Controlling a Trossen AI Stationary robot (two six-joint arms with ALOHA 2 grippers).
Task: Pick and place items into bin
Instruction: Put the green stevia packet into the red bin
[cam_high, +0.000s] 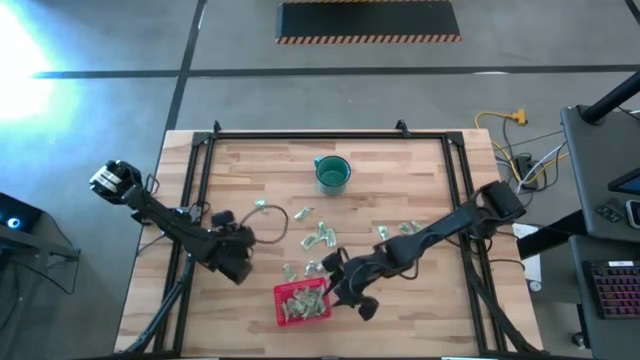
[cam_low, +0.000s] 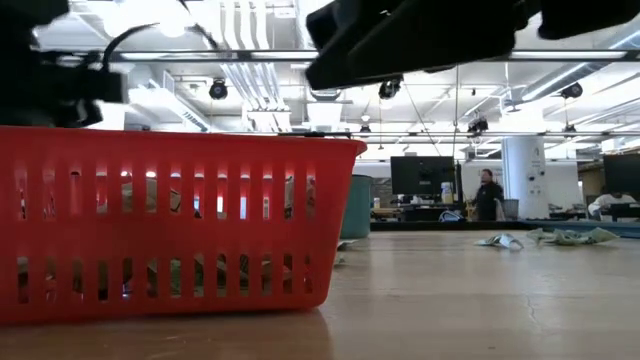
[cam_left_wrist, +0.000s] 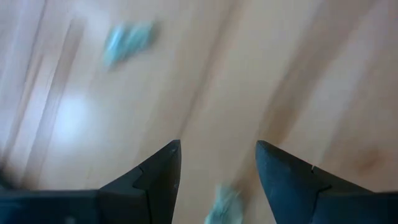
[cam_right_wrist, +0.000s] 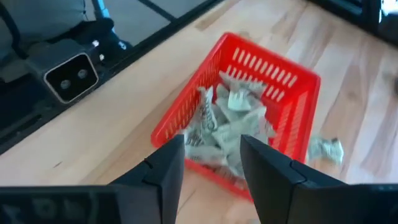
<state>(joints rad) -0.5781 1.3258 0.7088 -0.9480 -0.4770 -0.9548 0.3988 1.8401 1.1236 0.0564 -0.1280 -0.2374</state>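
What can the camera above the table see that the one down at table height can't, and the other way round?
Only the high view shows both arms whole, the left hand over bare wood, the right hand beside the bin, and the packets scattered across the table. Only the low view shows the room behind, with a person standing there. Both show the red bin and the teal cup.
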